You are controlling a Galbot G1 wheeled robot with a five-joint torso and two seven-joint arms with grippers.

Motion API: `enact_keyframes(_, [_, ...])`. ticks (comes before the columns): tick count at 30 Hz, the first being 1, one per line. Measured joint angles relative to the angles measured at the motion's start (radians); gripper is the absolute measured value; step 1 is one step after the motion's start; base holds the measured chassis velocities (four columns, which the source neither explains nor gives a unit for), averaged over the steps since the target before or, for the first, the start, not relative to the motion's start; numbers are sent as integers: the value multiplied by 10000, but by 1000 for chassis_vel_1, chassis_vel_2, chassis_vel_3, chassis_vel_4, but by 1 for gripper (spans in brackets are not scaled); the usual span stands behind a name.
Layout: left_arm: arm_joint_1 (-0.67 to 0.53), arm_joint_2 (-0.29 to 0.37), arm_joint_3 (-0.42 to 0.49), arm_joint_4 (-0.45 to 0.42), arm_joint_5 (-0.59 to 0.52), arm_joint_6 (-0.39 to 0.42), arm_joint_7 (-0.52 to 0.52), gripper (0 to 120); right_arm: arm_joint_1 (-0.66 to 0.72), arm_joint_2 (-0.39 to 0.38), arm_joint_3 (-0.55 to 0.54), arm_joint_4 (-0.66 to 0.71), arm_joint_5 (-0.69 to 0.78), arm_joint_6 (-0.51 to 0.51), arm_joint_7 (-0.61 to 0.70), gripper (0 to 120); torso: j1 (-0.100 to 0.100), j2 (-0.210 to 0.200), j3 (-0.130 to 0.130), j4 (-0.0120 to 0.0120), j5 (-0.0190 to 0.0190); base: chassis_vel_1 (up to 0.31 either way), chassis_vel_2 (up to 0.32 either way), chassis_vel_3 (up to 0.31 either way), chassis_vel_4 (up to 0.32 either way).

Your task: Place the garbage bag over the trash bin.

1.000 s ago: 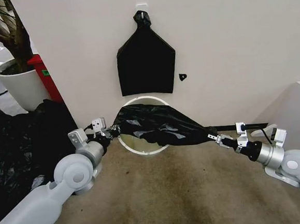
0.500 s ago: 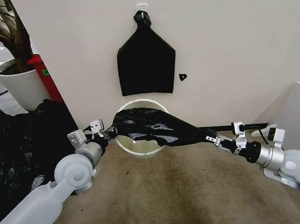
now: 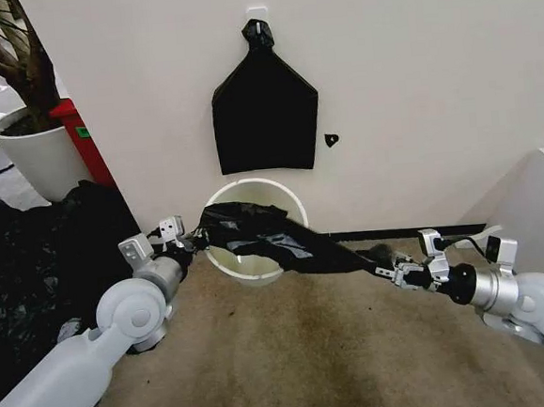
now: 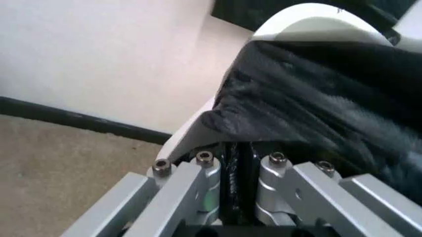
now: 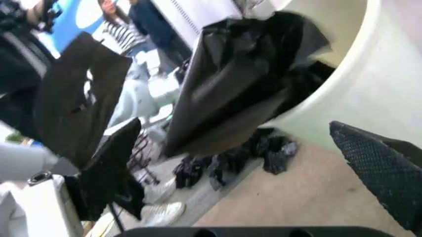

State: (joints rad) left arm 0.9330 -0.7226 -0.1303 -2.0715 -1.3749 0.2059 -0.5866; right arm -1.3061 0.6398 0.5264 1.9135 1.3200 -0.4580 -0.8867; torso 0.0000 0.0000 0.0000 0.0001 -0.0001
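Note:
The trash bin (image 3: 296,204), a round cream-white bucket, stands against the wall. Across its mouth the glossy black garbage bag (image 3: 255,231) is pulled into a long strip, part of it sagging inside. My left gripper (image 3: 195,237) is at the bin's left rim, shut on one end of the bag; the left wrist view shows the plastic (image 4: 316,94) pinched in the gripper (image 4: 238,158) beside the rim (image 4: 310,17). My right gripper (image 3: 391,271) is high over the carpet, right of the bin. In the right wrist view its fingers (image 5: 382,173) stand apart, with the bag (image 5: 224,94) ahead of them by the bin (image 5: 349,74).
A flat black knotted bundle (image 3: 265,114) hangs on the wall above the bin. At the left are a large heap of black plastic (image 3: 42,269), a white plant pot (image 3: 37,156) and a red object (image 3: 83,143). A white ledge (image 3: 526,202) rises at the right.
The bag sank from above the rim into the bin's mouth. The right gripper moved sideways and the bag narrowed to a slack strip.

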Motion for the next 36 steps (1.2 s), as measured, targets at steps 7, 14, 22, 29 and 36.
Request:
enact_keyframes(7, [-25, 6, -7, -58, 1, -6, -6, 4, -1, -18, 0, -124, -849, 10, -816, 100, 0, 0, 0, -3, 0, 0, 0, 0, 0])
enact_keyframes(14, [-50, 0, 25, -151, -25, -7, -25, 4, -28, 51, 218, -155, -1101, 70, -738, 100, 0, 0, 0, -1, 0, 0, 0, 0, 0])
enact_keyframes(22, [44, 136, 83, -419, -22, -3, -163, 4, -75, 502, 990, 1298, -1768, 550, 2428, 100, 0, 0, 0, 0, 0, 0, 0, 0, 0])
enact_keyframes(29, [62, 223, 263, -824, 175, 195, -430, 4, 435, 778, 356, 3446, -3179, 856, 6905, 100, 0, 0, 0, -1, -2, 0, 0, 0, 0])
enact_keyframes(36, [-21, 334, 412, -1103, 491, 492, -833, 4, 890, 1042, -1029, 5059, -4400, 1107, 8938, 97, 0, 0, 0, 0, -1, 0, 0, 0, 0])
